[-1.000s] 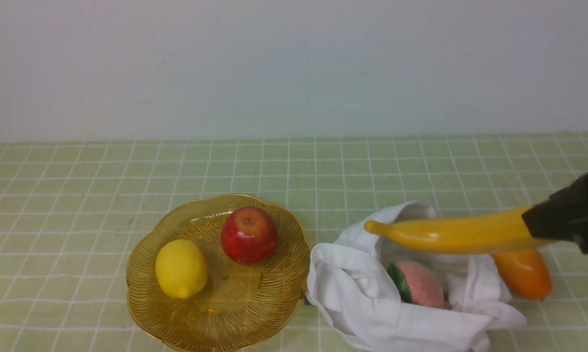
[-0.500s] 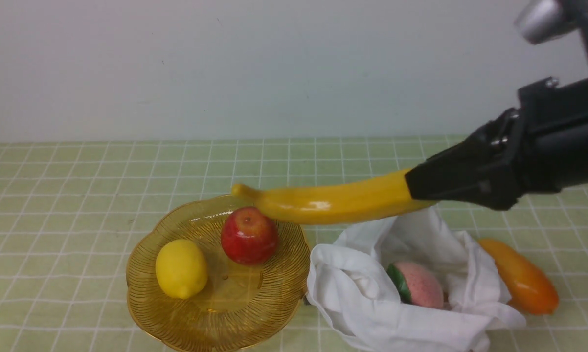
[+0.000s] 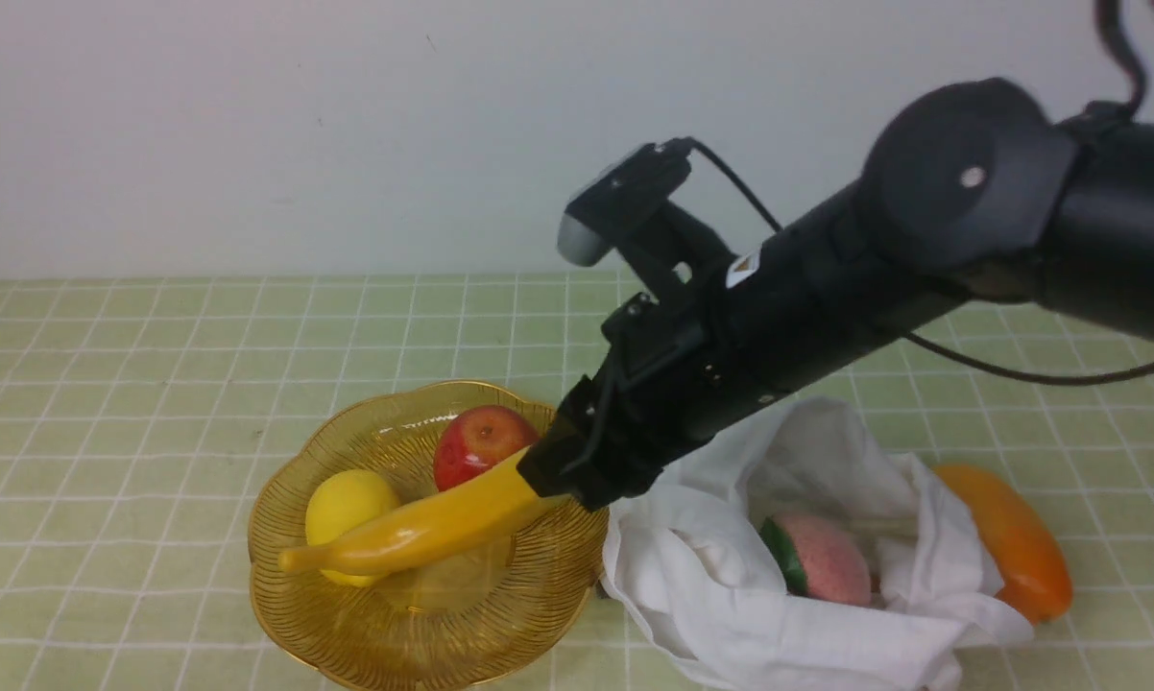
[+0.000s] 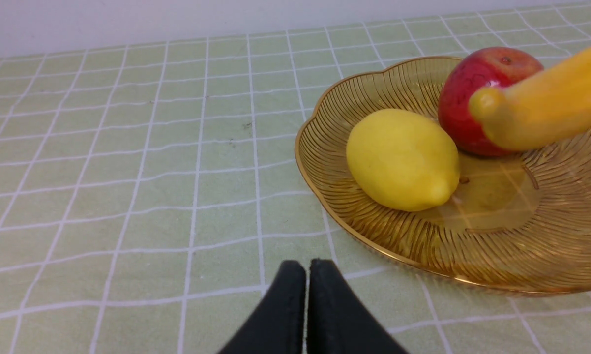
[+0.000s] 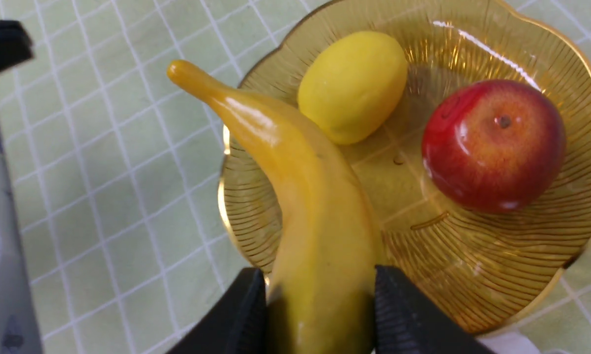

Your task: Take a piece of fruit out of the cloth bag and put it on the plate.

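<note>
A long yellow banana (image 3: 423,528) slants over the amber plate (image 3: 462,619), its thin tip lowest, near the plate's left rim and in front of the lemon. My right gripper (image 3: 548,470) is shut on its thick end; the right wrist view shows the banana (image 5: 300,196) pinched between both black fingers (image 5: 249,305) above the plate (image 5: 497,275). Whether it touches the plate I cannot tell. The white cloth bag (image 3: 721,595) lies crumpled right of the plate. My left gripper (image 4: 307,265) is shut and empty, low over the tablecloth beside the plate (image 4: 354,231).
On the plate lie a yellow lemon (image 3: 342,504) and a red apple (image 3: 476,441). A pink peach-like fruit (image 3: 822,557) sits in the bag's mouth. An orange mango (image 3: 1014,552) lies on the cloth right of the bag. The wall stands behind the table.
My right arm has swung left from above the bag to the plate, carrying the banana, and lowered it so its tip now dips over the plate.
</note>
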